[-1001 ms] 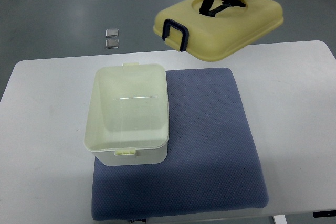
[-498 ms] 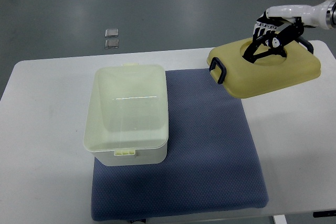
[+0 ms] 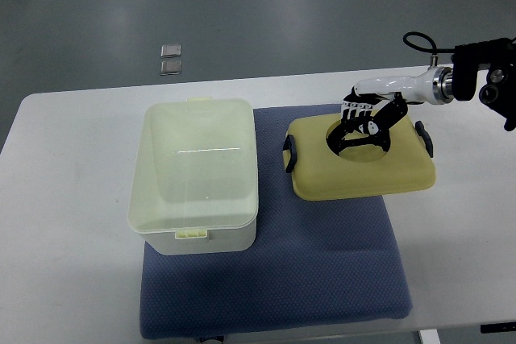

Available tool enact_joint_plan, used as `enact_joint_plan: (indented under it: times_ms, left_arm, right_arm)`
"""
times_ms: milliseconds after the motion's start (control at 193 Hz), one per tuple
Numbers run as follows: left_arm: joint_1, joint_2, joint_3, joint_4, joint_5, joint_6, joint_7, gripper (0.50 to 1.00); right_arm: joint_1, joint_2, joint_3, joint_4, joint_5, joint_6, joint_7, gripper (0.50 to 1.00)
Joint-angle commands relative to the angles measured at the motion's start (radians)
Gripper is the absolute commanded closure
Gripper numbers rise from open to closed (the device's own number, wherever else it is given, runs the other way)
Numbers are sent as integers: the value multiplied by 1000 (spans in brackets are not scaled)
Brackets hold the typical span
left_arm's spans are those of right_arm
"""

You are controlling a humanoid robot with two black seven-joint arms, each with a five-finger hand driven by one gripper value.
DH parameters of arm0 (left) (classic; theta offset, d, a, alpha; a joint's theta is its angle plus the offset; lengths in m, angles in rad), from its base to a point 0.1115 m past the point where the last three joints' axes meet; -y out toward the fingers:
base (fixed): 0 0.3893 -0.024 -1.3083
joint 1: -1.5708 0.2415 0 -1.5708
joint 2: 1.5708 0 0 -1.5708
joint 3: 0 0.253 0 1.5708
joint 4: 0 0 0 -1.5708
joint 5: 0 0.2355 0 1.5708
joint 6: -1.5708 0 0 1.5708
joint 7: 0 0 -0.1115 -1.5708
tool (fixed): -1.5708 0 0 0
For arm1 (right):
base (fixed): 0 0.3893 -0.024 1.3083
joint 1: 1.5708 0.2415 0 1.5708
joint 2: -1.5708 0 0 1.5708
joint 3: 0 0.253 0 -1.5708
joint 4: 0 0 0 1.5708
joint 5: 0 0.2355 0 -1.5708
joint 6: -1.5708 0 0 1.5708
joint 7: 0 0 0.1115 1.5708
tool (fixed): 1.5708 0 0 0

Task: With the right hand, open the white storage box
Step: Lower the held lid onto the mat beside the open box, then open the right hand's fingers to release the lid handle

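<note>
The white storage box (image 3: 195, 175) stands open on the left part of the blue mat (image 3: 322, 271), its inside empty. Its pale yellow lid (image 3: 363, 171), with dark latches at both ends, is held in the air above the mat's upper right, partly over the table. My right hand (image 3: 364, 121) comes in from the right edge and its fingers are curled around the handle in the lid's round recess. The left arm does not show.
The white table (image 3: 72, 279) carries the mat. Two small clear squares (image 3: 171, 60) lie on the grey floor beyond the far table edge. A black cable and the arm's wrist joint (image 3: 476, 78) hang over the table's right side.
The right hand has brought the lid down and to the left, from the air over the table's right rear corner to above the mat beside the box, still holding its handle.
</note>
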Motion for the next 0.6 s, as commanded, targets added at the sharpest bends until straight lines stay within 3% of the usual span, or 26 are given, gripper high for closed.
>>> enact_joint_plan:
  times_ms: [0, 207, 461, 467, 472, 477, 482, 487, 493, 498, 503, 508, 596]
  left_arm:
    - [0, 0, 1, -2, 0, 0, 0, 500]
    - [0, 0, -2, 0, 0, 0, 0, 500]
    - [0, 0, -2, 0, 0, 0, 0, 500]
    - [0, 0, -2, 0, 0, 0, 0, 500]
    - [0, 0, -2, 0, 0, 0, 0, 500]
    - [0, 0, -2, 0, 0, 0, 0, 500]
    - [0, 0, -2, 0, 0, 0, 0, 500]
    - [0, 0, -2, 0, 0, 0, 0, 500]
    - [0, 0, -2, 0, 0, 0, 0, 500]
    - [0, 0, -2, 0, 0, 0, 0, 500]
    - [0, 0, -2, 0, 0, 0, 0, 500]
    - [0, 0, -2, 0, 0, 0, 0, 500]
    - [0, 0, 1, 0, 0, 0, 0, 500]
  right_arm:
    - [0, 44, 0, 0, 0, -39, -3, 1000]
    - [-2, 134, -1, 0, 0, -87, -6, 1000]
    - [-45, 142, -3, -24, 0, -113, -6, 1000]
    - [-48, 142, -3, -27, 0, -114, -6, 923]
    - [-48, 142, -3, -28, 0, -114, -6, 922]
    - [-49, 142, -1, -29, 0, -117, -6, 817]
    - [-49, 142, -1, -29, 0, -117, -6, 816]
    - [-51, 142, -1, -32, 0, -119, -6, 725]
    - [-51, 142, -1, -32, 0, -119, -6, 724]
    - [-52, 142, 0, -32, 2, -120, -6, 643]
    - [-52, 142, 0, -32, 2, -121, -6, 642]
    - [-55, 142, 0, -35, 2, -122, -6, 579]
    - [-58, 141, -1, -44, 2, -124, -6, 566]
